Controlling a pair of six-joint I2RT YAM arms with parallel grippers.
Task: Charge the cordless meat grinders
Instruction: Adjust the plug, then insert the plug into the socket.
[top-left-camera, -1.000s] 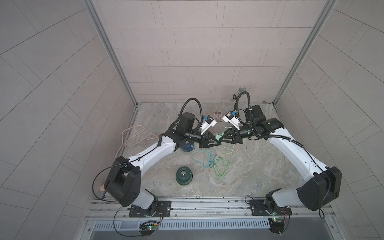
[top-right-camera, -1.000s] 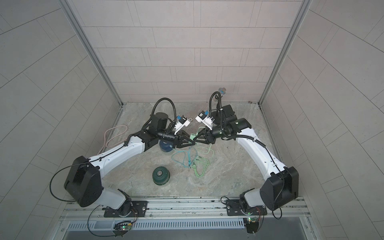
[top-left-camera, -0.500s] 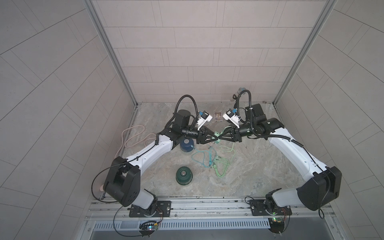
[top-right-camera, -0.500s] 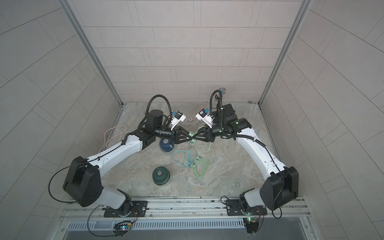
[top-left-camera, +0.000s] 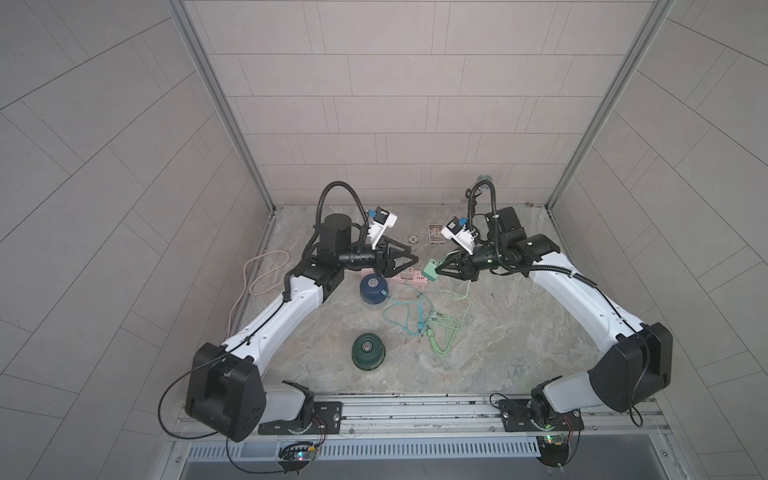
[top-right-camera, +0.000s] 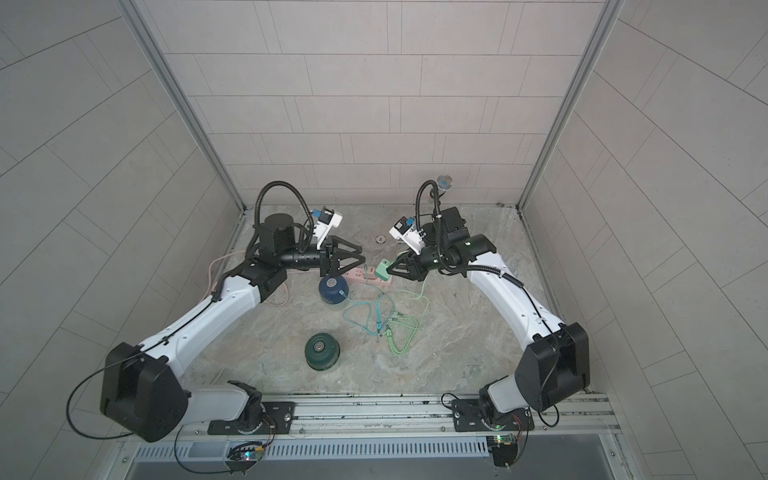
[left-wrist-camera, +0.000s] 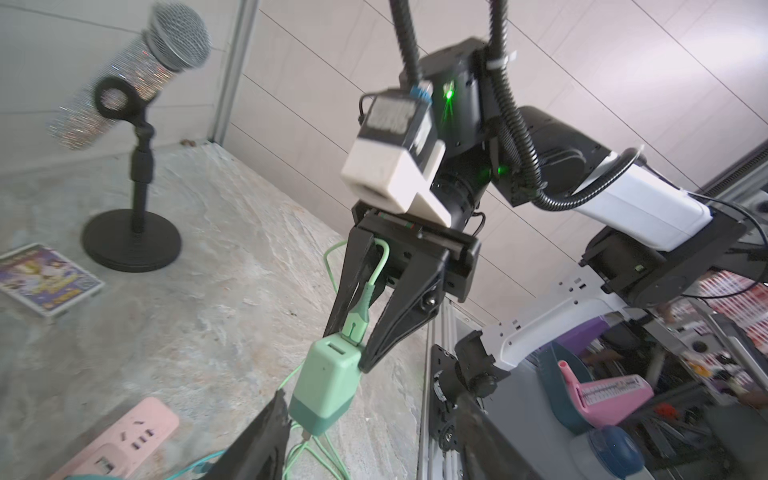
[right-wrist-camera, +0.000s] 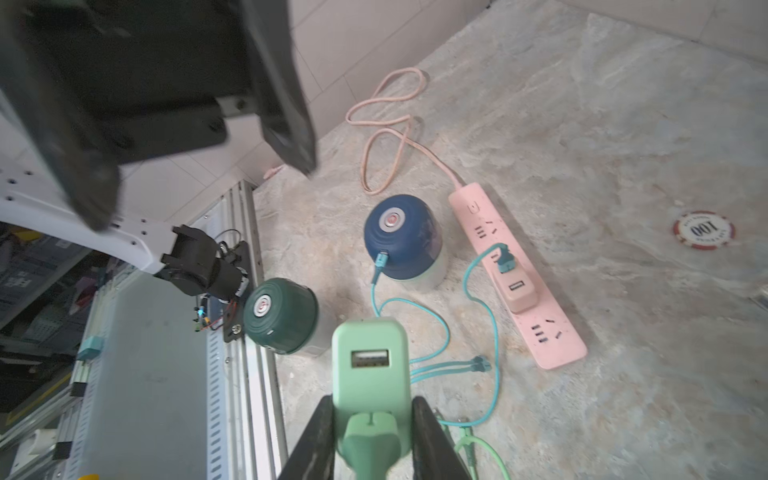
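Marbled stone is covering the desk (top-left-camera: 519, 332) inside a tiled booth, and the pink power strip (top-left-camera: 409, 276) is lying across its middle with its long axis running 9 to 3 o'clock in both top views. The blue grinder (top-left-camera: 374, 289) is sitting just at 6 o'clock of the strip's 9 o'clock end. The right wrist view is showing a teal cable (right-wrist-camera: 380, 261) running from its side to a pink adapter (right-wrist-camera: 519, 291) already seated in the strip. The green grinder (top-left-camera: 368, 351) is standing farther toward 6 o'clock, well apart from the strip, with no cable in it that I can see.

The right pincer (top-left-camera: 439, 268) is clenching the green adapter (top-left-camera: 430, 270) at its cable end, the green cable (right-wrist-camera: 372, 432) plugged into it and trailing down to loose loops on the desk. The adapter is hanging tilted above the strip's 3 o'clock end, its darker prong end pointing down and toward 9 o'clock. The left pincer (top-left-camera: 414, 255) is standing spread and grasping nothing, hovering above the strip, its tips just beside the adapter.

Judging from this, the coming move is seating the adapter in a free socket. Those sockets are lying below and toward 9 o'clock of the right pincer, the nearer arm, so the adapter's long axis is probably needing to come upright, square to the strip's face, before pressing down.
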